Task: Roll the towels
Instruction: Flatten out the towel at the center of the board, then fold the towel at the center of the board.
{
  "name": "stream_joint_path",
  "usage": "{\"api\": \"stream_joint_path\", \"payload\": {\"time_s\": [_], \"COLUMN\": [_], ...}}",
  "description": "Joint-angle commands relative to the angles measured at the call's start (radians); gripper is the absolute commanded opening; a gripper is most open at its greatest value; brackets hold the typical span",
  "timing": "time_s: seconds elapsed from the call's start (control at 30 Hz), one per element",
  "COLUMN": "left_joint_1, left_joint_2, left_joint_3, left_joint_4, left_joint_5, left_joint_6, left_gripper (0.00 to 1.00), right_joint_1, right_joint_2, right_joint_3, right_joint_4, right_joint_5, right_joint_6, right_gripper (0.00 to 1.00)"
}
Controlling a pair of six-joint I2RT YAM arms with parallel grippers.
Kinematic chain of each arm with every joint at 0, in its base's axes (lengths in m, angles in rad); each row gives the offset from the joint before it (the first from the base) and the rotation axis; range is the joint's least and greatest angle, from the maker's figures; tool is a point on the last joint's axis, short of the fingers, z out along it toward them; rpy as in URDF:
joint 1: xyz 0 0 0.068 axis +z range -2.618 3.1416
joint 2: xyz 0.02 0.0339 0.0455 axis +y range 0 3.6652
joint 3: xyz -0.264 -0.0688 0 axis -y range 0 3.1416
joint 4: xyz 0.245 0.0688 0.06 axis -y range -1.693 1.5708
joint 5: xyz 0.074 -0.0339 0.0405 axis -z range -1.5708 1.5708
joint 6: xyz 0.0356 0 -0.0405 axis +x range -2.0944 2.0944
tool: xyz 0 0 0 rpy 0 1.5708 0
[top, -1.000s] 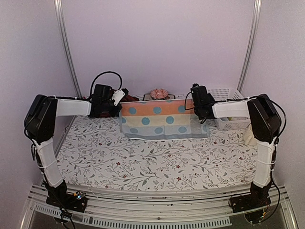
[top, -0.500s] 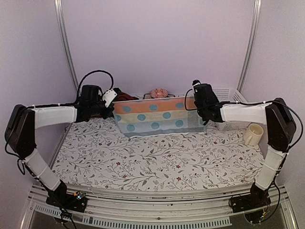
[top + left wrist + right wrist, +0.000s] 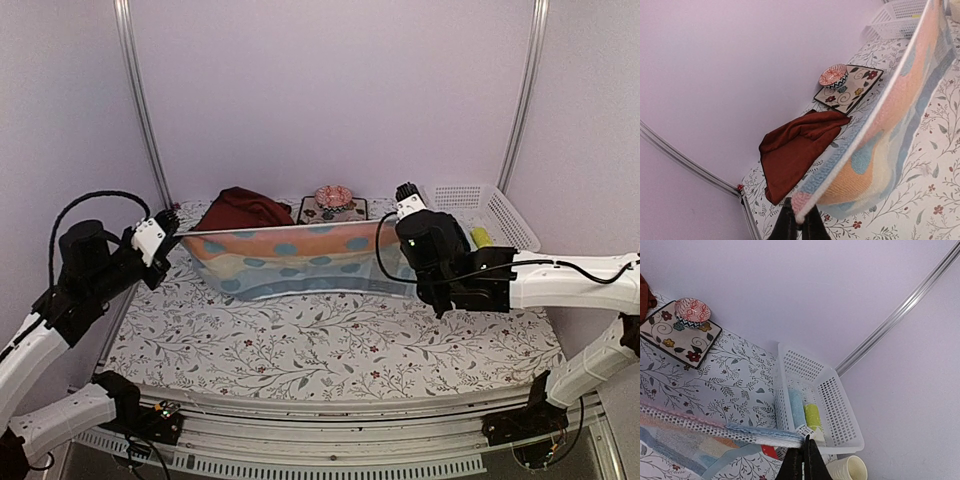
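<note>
Orange-and-blue dotted towel (image 3: 300,262) hangs stretched above the back half of the worktop (image 3: 330,350), left pincer (image 3: 799,222) and right pincer (image 3: 804,447) each clamped on a top corner, so lowering both evenly should lay it flat for rolling.

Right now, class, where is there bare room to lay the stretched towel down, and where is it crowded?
Free: the table covering in front of the dotted towel, to the near edge. Crowded: the back edge, holding red towel, mat with bowl, and basket.
</note>
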Motion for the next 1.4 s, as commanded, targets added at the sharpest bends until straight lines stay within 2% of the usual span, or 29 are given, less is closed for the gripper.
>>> {"api": "stream_joint_path", "payload": {"time_s": [0.0,0.1,0.23,0.33,0.5,0.67,0.8,1.0,1.17,1.37], "left_joint_1": [0.017,0.018,0.024,0.040,0.059,0.067,0.068,0.068,0.069,0.070], "left_joint_2": [-0.085,-0.074,0.023,0.181,0.534,0.842,0.994,1.062,1.001,0.926], "left_joint_3": [-0.017,-0.029,-0.043,-0.012,0.115,0.302,0.403,0.446,0.356,0.263], "left_joint_4": [-0.172,-0.167,-0.085,-0.028,0.049,0.079,0.123,0.182,0.236,0.227], "left_joint_5": [0.023,-0.014,-0.091,-0.115,-0.106,-0.140,-0.194,-0.185,-0.150,-0.029], "left_joint_6": [-0.006,-0.024,-0.035,-0.046,-0.040,-0.045,-0.033,-0.003,0.055,0.121], "left_gripper": [0.00,0.00,0.00,0.00,0.00,0.00,0.00,0.00,0.00,0.00], "right_joint_1": [0.098,0.103,-0.002,-0.137,-0.294,-0.368,-0.396,-0.427,-0.427,-0.415], "right_joint_2": [-0.021,-0.004,0.069,0.154,0.340,0.481,0.549,0.585,0.543,0.488], "right_joint_3": [0.029,0.030,0.075,0.117,0.142,0.201,0.239,0.261,0.237,0.136], "right_joint_4": [-0.240,-0.216,-0.215,-0.217,-0.045,0.042,0.084,0.151,0.075,0.046], "right_joint_5": [0.234,0.211,0.119,-0.007,-0.123,-0.180,-0.196,-0.231,-0.307,-0.405], "right_joint_6": [0.193,0.223,0.221,0.223,0.067,0.000,-0.035,-0.118,-0.082,-0.069], "right_gripper": [0.01,0.01,0.01,0.01,0.01,0.01,0.01,0.02,0.02,0.01]}}
